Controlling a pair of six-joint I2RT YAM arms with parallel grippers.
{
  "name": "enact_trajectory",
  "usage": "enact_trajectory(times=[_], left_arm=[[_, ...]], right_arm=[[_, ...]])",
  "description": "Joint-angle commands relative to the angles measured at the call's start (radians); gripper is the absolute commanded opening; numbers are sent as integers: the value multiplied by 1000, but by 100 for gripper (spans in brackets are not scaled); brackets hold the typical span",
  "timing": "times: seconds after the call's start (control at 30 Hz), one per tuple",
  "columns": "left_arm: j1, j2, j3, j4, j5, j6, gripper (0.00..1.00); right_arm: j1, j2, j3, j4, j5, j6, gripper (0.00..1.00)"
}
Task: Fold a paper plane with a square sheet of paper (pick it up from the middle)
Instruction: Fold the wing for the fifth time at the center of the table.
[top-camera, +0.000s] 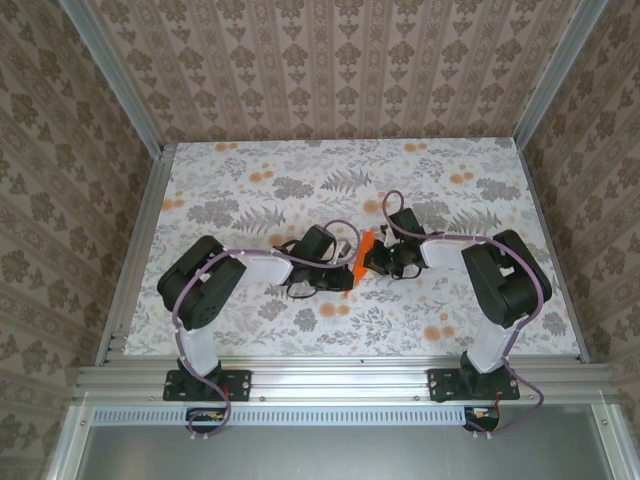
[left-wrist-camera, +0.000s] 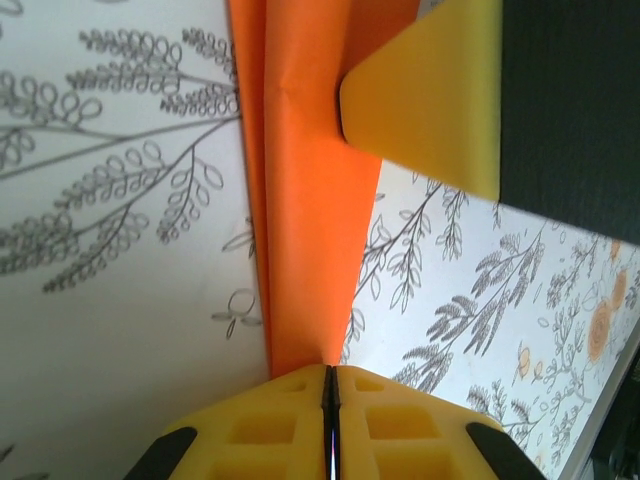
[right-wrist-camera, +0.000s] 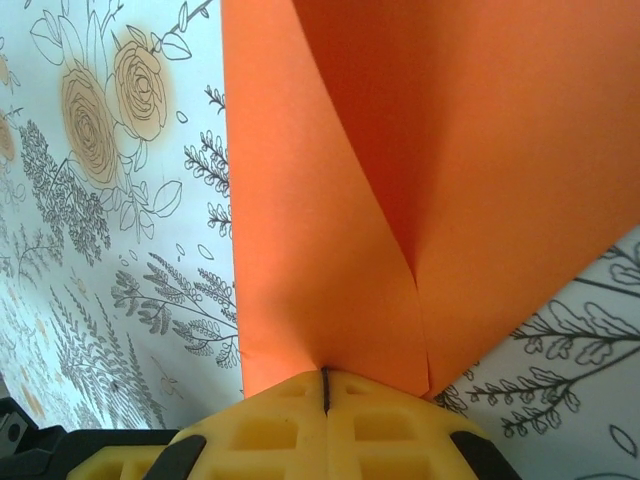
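Top external: my arms meet near the middle of the flowered tablecloth (top-camera: 250, 190), patterned walls (top-camera: 330, 70) on three sides, and the folded orange paper (top-camera: 359, 256) sits between my left gripper (top-camera: 343, 268) and my right gripper (top-camera: 370, 262). Left wrist: my left fingers (left-wrist-camera: 260, 430) are slightly open at the paper's narrow end, while my right gripper's yellow pad (left-wrist-camera: 430, 100) covers its far corner. Right wrist: my right fingers (right-wrist-camera: 270, 430) are clamped tight on the creased paper, which hides much of the cloth.

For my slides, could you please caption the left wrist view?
Left gripper slightly open at the folded orange paper, right gripper's finger at its far end, above floral tablecloth.
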Motion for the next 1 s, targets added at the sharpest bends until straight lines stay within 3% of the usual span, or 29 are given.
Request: enact_trajectory(times=[0.0,0.57,0.8,0.97], left_arm=[[1,-8,-65,-172,22,34,11],[-19,-146,-90,-297,39,132,11],[29,-193,-59,-87,37,-13,11],[28,-127,-14,33,-26,-101,11]], right_arm=[[-4,97,-45,-124,162,30,6],[-4,102,-58,-125,183,49,6],[-4,88,-61,-122,174,42,6],[-6,81,-69,-106,165,43,6]])
